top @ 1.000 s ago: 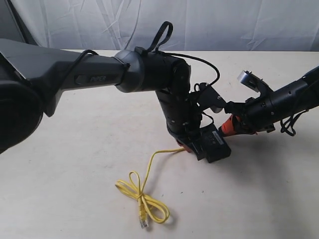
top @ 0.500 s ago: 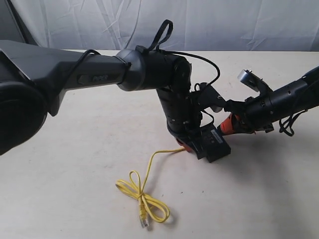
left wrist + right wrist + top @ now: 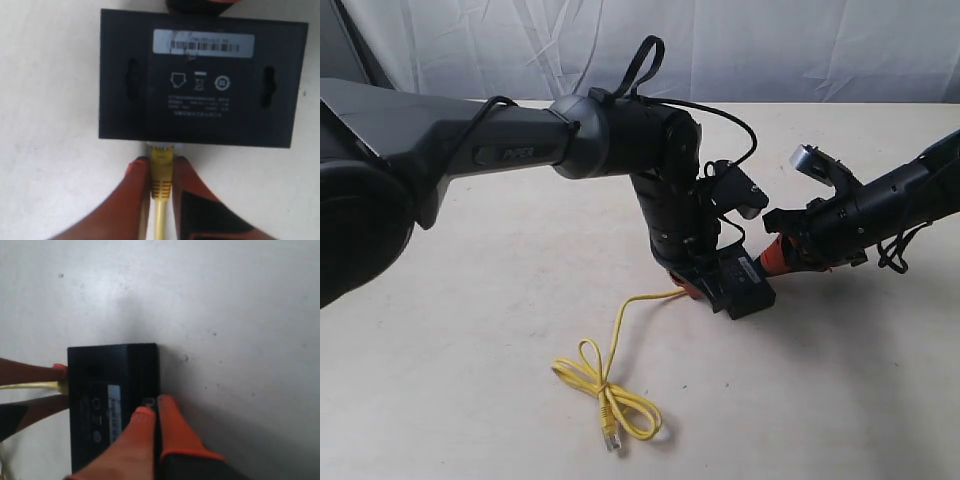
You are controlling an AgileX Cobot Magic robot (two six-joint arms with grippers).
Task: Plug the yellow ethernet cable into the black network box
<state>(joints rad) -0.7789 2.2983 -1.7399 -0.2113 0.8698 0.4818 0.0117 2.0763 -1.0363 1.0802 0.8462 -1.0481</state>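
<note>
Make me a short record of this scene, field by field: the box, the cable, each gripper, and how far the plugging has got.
Box: black box lying flat on the table, label facing up
Cable: yellow cable, one plug at the box's side, the rest looped loosely on the table, other plug free
Left gripper: shut on the cable just behind the plug
Right gripper: fingers together, tips against the box's opposite side
Progress: plug is at the port; how deep it sits cannot be seen

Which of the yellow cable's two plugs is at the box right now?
The plug pinched in the left pincer, at the black network box's side. The other plug lies loose on the table by the knotted loop.
</note>
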